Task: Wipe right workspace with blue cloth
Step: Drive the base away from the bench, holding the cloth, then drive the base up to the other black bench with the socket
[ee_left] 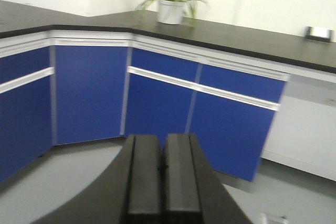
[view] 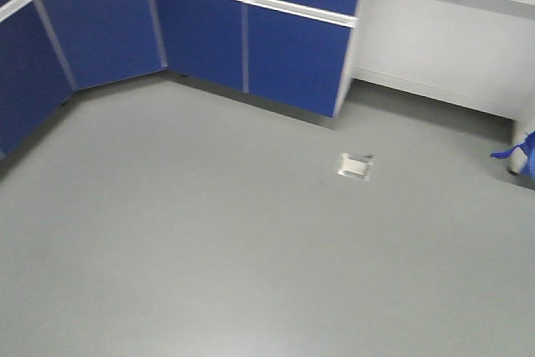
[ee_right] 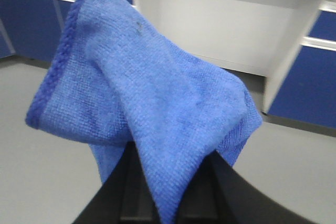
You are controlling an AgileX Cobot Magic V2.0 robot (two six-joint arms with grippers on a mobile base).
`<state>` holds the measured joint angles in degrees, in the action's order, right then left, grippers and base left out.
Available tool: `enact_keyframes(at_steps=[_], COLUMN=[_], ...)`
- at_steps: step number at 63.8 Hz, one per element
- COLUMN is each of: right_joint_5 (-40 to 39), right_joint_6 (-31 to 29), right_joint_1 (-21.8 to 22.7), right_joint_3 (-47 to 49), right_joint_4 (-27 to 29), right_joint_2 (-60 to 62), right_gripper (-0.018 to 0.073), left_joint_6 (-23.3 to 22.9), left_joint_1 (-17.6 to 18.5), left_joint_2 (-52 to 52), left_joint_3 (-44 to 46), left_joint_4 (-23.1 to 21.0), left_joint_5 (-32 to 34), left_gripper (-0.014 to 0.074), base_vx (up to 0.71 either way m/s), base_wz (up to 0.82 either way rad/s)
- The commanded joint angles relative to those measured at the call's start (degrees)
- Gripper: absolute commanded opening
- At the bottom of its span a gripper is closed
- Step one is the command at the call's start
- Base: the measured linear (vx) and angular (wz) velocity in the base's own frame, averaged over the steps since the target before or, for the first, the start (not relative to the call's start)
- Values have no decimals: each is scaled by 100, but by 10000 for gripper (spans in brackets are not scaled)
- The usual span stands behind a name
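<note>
The blue cloth point(ee_right: 157, 93) hangs bunched in front of the right wrist camera, and my right gripper point(ee_right: 167, 163) is shut on its lower fold. In the front view a corner of the blue cloth point(view: 506, 154) shows at the far right edge, above the floor. My left gripper point(ee_left: 163, 148) is shut with nothing between its fingers and hangs in the air facing the cabinets. The right workspace point(ee_left: 252, 40) is the black benchtop ahead in the left wrist view, with a small white-faced box point(ee_left: 319, 33) on it. Both grippers are well away from it.
Blue cabinet doors point(view: 292, 39) run under the benchtops around a corner. A potted plant point(ee_left: 173, 1) stands on the benchtop at the corner. A metal floor socket point(view: 354, 165) sits in the grey floor. A white-walled knee recess point(ee_right: 226, 30) opens under the bench.
</note>
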<state>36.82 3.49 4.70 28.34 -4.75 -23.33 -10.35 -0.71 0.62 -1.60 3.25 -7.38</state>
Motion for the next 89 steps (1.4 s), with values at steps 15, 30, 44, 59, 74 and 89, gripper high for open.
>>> enact_keyframes(at_steps=[15, 30, 44, 59, 74, 89], right_joint_5=[-443, -443, -443, -443, -443, -443], right_joint_6=[-48, -48, -48, -48, -48, -48], right_joint_1=[31, 31, 31, 31, 31, 31], right_joint_3=[167, 167, 167, 167, 167, 167], right_joint_4=[-35, -35, -35, -35, -35, -35], right_joint_2=[-41, -41, -41, -41, -41, -41], right_gripper=[-3, -3, -3, -3, -3, -3], left_joint_6=[-49, -49, -49, -49, -49, -49], left_joint_1=[22, 22, 22, 22, 22, 22], left_joint_2=[91, 91, 91, 91, 91, 91], left_joint_3=[-176, -176, -176, -176, -176, -176], left_joint_4=[-36, -36, -36, -36, -36, -36], left_joint_5=[456, 456, 456, 456, 456, 456], left_gripper=[-6, -6, -6, -6, -6, -6], base_vx=[0, 1, 4, 5, 8, 11], base_wz=[-60, -44, -22, -18, -15, -12])
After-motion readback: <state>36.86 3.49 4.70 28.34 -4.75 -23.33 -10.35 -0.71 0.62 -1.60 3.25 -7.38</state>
